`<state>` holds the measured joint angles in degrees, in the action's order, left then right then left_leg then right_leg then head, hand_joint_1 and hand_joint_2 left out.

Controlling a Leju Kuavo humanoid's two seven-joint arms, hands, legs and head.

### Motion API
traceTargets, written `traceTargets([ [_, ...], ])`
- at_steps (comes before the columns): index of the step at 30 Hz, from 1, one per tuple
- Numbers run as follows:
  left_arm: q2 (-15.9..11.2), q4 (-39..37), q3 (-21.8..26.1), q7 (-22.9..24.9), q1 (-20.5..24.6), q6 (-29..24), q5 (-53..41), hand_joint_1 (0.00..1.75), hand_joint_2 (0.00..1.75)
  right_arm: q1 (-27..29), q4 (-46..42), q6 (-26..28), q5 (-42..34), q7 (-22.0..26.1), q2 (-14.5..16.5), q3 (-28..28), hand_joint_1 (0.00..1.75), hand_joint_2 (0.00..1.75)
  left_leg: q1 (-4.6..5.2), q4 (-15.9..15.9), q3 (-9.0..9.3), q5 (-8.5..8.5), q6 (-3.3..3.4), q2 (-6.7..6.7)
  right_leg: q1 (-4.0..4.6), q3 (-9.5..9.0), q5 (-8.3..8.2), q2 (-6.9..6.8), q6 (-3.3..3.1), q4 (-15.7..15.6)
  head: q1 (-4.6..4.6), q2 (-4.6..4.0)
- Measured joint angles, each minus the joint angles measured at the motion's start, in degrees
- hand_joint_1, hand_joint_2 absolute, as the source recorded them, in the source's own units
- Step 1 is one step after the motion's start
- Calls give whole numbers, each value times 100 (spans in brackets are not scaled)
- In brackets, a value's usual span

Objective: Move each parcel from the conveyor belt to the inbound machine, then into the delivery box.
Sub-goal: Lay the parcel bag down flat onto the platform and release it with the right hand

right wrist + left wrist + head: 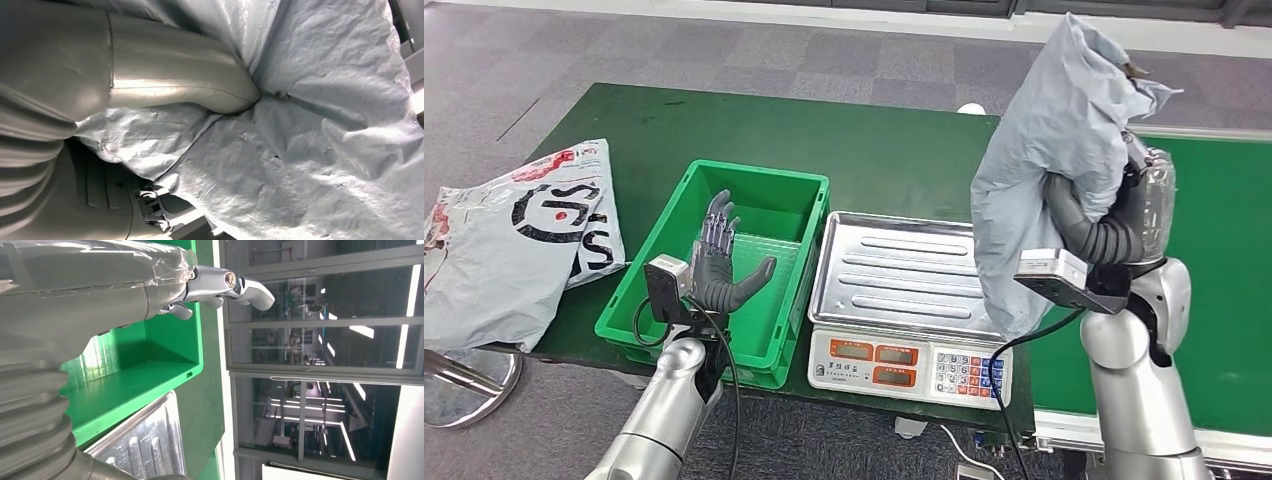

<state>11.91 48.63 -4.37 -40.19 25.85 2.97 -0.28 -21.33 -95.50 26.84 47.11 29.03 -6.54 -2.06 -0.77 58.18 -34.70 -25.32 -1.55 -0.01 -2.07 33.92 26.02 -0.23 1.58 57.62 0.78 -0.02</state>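
Note:
My right hand (1114,215) grips a grey plastic parcel (1049,150) and holds it up above the right edge of the scale's steel tray (894,270); the bag hangs down past the wrist. Close up, the thumb (190,85) presses into the crumpled grey parcel (310,150). My left hand (719,265) is raised with fingers spread over the front of the green delivery box (794,190), holding nothing. Its fingertips (250,287) show above the green delivery box (150,365). The green conveyor belt (1224,260) lies to the right.
The scale's front panel (909,365) has red displays and a keypad. A large white printed parcel (509,240) lies on the dark green table (874,140) at the left edge. Grey carpet surrounds the table.

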Motion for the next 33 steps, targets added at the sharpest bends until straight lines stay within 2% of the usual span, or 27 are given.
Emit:
traceTargets([
  [2,-3,-16,0,-1,4,-4,0,0,175,-149,145,-190,252,-150,-4,-76,175,175,1,-1,-9,0,0,4,0,3,-3,4,-2,2,-1,0],
  [4,-3,-32,-3,-2,22,-12,0,0,175,-597,632,-643,866,-551,0,-319,175,175,1,-2,-7,0,-2,32,0,13,-12,28,-6,5,-1,0],
  [8,49,-57,-61,-2,75,-15,0,0,175,-1726,2344,-1433,1849,-1322,139,-1161,175,175,-2,-2,-9,28,-7,51,2,34,-39,45,-9,7,2,0],
  [12,117,-113,-141,-2,123,-26,0,0,175,-2465,3977,-2217,2181,-1493,426,-1965,175,175,-13,-2,-22,49,-17,18,13,39,-46,18,-13,9,1,0],
  [15,161,-147,-199,-2,137,-77,-10,0,175,-2683,4943,-2578,2268,-1345,661,-2486,175,175,-17,-2,-29,51,-19,3,17,42,-45,7,-13,10,1,0],
  [20,184,-196,-303,-2,147,-128,-28,0,175,-2858,5960,-2816,2179,-1175,1008,-3001,175,175,-17,-2,-37,50,-20,3,16,52,-43,7,-14,9,1,0],
  [23,189,-211,-317,-2,148,-136,-4,0,175,-2974,6292,-3022,2171,-1211,1131,-3193,175,175,-17,-2,-38,49,-19,3,16,52,-43,7,-15,9,0,0],
  [30,191,-209,-326,-2,151,-235,62,0,175,-3319,6806,-4004,1856,-1566,1351,-3544,175,175,-17,-1,-29,51,-20,7,16,47,-44,10,-15,9,1,0],
  [33,190,-208,-326,-2,151,-272,85,0,175,-3391,6896,-4162,1591,-1481,1358,-3621,175,175,-17,-1,-27,51,-20,7,16,45,-45,10,-15,9,1,0],
])
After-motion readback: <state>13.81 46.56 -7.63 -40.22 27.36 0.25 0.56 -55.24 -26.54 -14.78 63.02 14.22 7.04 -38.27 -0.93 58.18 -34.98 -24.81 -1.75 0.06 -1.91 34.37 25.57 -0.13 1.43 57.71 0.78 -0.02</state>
